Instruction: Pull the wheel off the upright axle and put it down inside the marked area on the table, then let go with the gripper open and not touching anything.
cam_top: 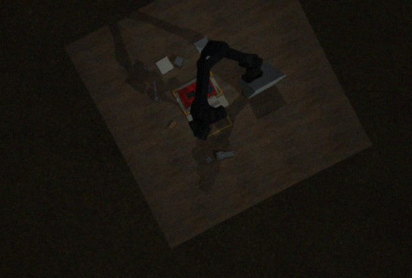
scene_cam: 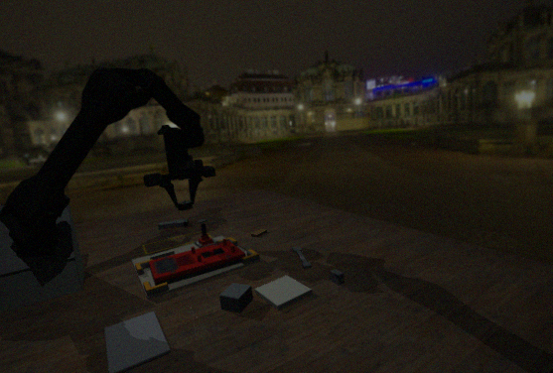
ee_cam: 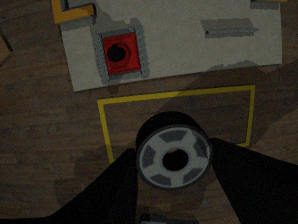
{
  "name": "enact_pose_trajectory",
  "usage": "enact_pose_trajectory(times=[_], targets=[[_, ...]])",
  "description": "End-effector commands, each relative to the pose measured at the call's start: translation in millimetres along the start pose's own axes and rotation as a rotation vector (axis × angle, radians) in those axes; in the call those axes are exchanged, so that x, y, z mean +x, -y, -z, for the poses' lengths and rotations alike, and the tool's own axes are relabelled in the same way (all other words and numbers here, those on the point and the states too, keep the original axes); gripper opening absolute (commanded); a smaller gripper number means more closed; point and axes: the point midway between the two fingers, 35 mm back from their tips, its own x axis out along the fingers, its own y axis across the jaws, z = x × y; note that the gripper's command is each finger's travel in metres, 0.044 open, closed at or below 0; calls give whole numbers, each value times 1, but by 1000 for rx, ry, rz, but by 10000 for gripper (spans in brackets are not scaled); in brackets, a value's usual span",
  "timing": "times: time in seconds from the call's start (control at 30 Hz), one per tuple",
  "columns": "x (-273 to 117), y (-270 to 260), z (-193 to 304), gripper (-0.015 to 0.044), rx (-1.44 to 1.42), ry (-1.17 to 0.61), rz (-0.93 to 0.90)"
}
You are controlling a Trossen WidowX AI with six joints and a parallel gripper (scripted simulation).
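My gripper (ee_cam: 172, 150) (scene_cam: 185, 205) is shut on the wheel (ee_cam: 156, 159), a black tyre with a grey spoked hub, held with its hub face toward the wrist camera. The wheel is up in the air, well above the table. The upright axle (scene_cam: 204, 230) (ee_cam: 116, 52) stands bare on its red base at the edge of the pale board. The marked area, a yellow outline (ee_cam: 175, 94) (cam_top: 220, 130), lies beside the board. In the wrist view the wheel overlaps the outline's near part and hides some of it. In the top view the arm hides the gripper tips and the wheel.
The pale board (scene_cam: 184, 283) (ee_cam: 84, 75) carries a red block (scene_cam: 226, 253) and orange corner brackets. Grey parts (cam_top: 225, 154) lie beyond the marked area. A small orange piece (cam_top: 172, 125) (scene_cam: 259, 232), a wrench-like tool (scene_cam: 302, 258), a dark box (scene_cam: 236, 298) and a white slab (scene_cam: 283, 291) lie around the board.
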Motion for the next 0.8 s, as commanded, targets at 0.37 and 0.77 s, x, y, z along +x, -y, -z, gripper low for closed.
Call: enact_pose_trajectory(times=[0.37,0.77], targets=[[3,29,36,0,7,0,7],[42,27,37,0,7,-1,7]])
